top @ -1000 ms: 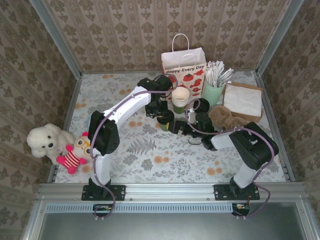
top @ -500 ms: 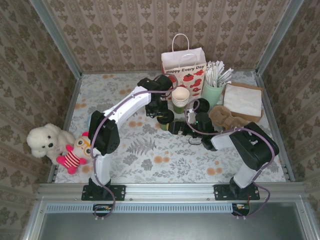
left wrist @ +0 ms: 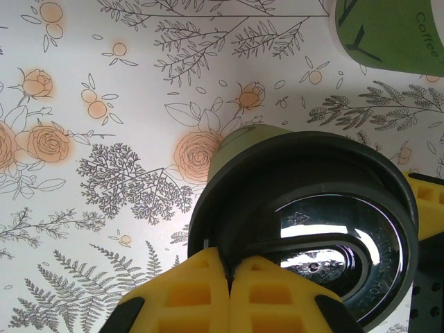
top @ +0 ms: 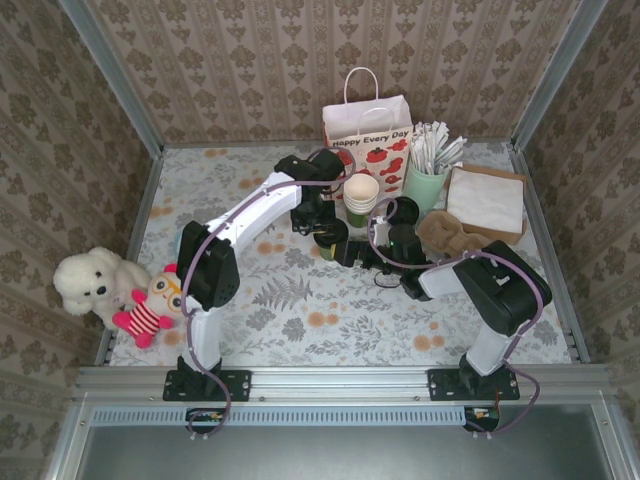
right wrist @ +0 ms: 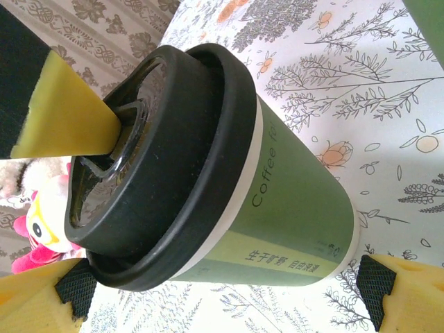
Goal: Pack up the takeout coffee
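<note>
**Count of things on the worktop point(top: 300, 330)**

One takeout coffee point(right wrist: 291, 208). One stack of cream-rimmed cups point(top: 360, 195), its number too small to tell. One mint cup point(top: 424, 188) of paper-wrapped sticks. One paper bag point(top: 367, 135). One pile of white napkins point(top: 486, 198). Two plush toys: a white dog point(top: 90, 282) and a striped owl point(top: 150, 308). Two robot arms: left arm point(top: 250, 215), right arm point(top: 495, 290).

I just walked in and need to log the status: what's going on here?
Both arms meet at the takeout coffee, which stands upright in front of the paper bag and is not yet packed. The left gripper, fingers together, touches the black lid from above. The right gripper is wide open beside the cup; it does not grip it.
</note>
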Robot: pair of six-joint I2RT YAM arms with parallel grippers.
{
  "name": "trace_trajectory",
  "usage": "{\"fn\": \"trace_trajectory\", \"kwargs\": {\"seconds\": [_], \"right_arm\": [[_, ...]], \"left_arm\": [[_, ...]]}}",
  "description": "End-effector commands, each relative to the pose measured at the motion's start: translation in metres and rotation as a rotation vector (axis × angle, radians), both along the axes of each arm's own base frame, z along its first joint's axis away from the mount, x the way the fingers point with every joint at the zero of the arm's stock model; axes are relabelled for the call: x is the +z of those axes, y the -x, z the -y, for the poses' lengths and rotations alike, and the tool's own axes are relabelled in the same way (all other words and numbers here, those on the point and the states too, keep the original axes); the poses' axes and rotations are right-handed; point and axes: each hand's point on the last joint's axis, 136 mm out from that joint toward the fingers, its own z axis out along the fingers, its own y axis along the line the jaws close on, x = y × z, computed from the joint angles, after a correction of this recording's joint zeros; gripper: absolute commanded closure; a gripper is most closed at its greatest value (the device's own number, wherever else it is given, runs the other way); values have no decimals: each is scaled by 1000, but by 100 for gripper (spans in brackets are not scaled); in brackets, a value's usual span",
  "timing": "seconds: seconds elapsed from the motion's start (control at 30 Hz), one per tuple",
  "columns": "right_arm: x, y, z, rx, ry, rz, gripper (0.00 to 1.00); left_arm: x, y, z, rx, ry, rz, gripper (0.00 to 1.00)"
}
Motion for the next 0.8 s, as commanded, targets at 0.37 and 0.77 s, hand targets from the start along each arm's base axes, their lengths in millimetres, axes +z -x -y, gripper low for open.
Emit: {"fn": "trace_trajectory", "kwargs": {"seconds": [0.37, 0.77], "right_arm": [[-25, 1, 13, -68, 65, -64, 1], [38, 3, 48, -98, -24, -207, 1]], "left_arm": [[-53, 24, -3, -70, -56, -157, 100], [4, 19, 6, -410, 30, 53, 100]]}}
